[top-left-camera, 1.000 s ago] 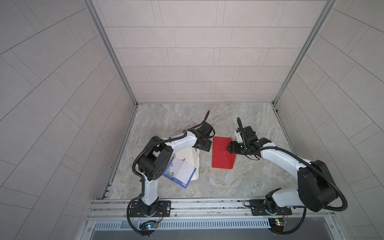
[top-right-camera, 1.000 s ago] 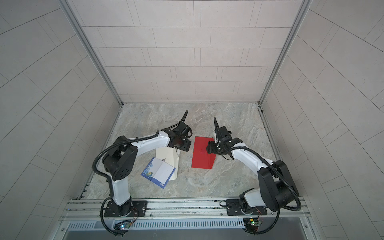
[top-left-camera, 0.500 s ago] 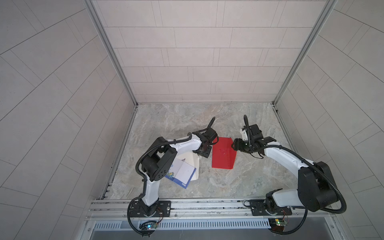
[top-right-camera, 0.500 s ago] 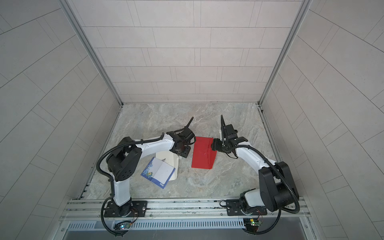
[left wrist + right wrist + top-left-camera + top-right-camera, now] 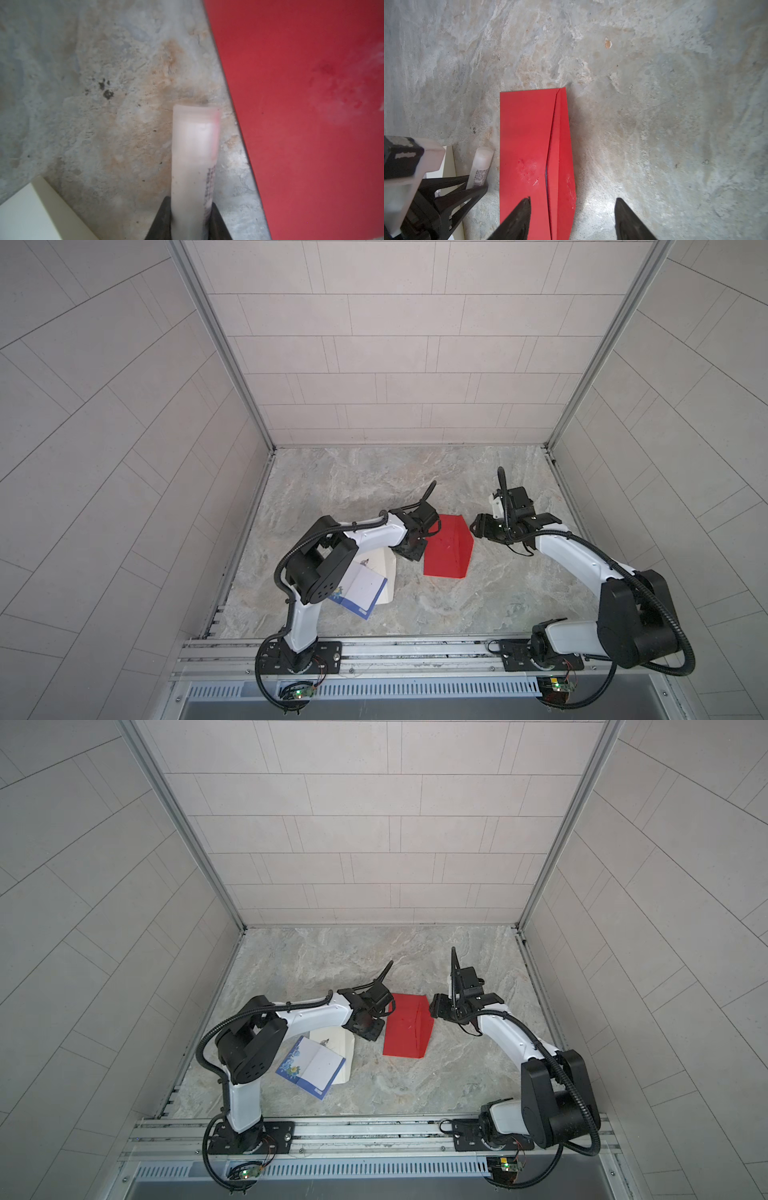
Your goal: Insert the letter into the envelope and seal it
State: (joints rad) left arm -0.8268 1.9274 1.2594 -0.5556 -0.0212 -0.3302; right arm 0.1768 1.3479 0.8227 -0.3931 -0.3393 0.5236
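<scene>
The red envelope lies flat mid-table, its flap open along the right side. A thin dark edge shows in the slit beside the flap; the letter itself is hidden. My left gripper is low at the envelope's left edge, shut on a white glue stick that points at the table beside the envelope. My right gripper stands open at the envelope's far right corner, with one fingertip over the red paper and the other over bare table.
A blue-bordered white card lies on a cream sheet at the front left, partly under my left arm. Tiled walls close in the marble table on three sides. A metal rail runs along the front.
My left gripper's jaws have closed onto the glue stick, and it has shifted a little toward the front. My right gripper has drawn slightly right, to the envelope's edge, still open.
</scene>
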